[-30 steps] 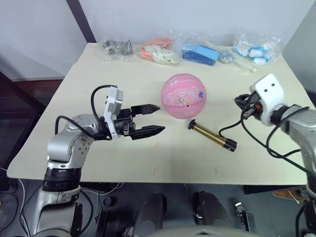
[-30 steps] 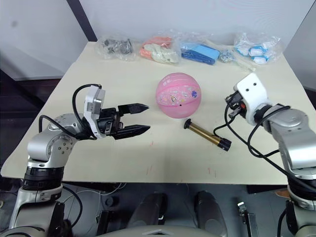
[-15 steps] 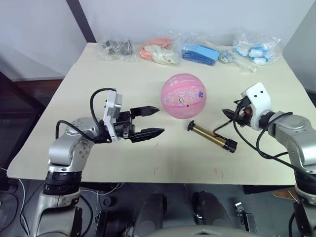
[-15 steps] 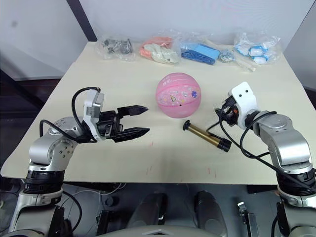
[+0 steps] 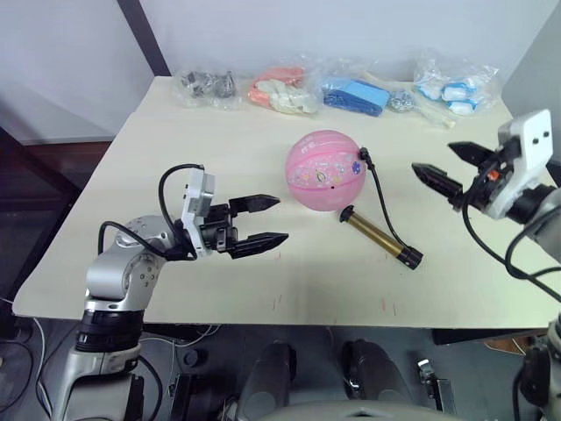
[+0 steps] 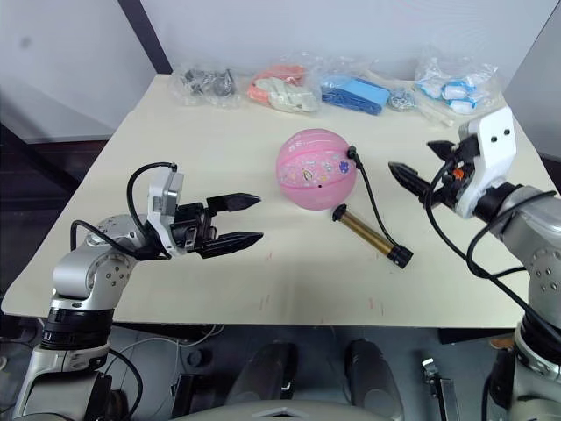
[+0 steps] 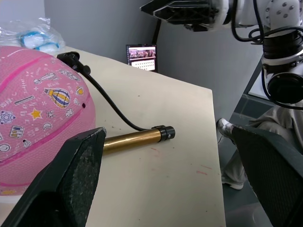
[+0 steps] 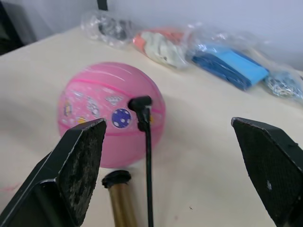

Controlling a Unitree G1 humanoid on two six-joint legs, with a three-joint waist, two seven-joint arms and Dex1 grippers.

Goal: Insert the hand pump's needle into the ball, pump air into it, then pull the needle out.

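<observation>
Right wrist view: ball between fingers.

Left arm bent at the elbow, forearm reaching in across the near left of the table, wrist level. Left gripper points toward the table's middle, its two black fingers spread apart with a clear gap between them, nothing held, hovering well above the surface. Over on the other side, the right arm is raised above the table's right edge, forearm angled inward, cables looping off the wrist. Right gripper aims toward the centre, fingers parted wide, one fingertip lower and nearer, the other higher and farther back. Empty as well.
</observation>
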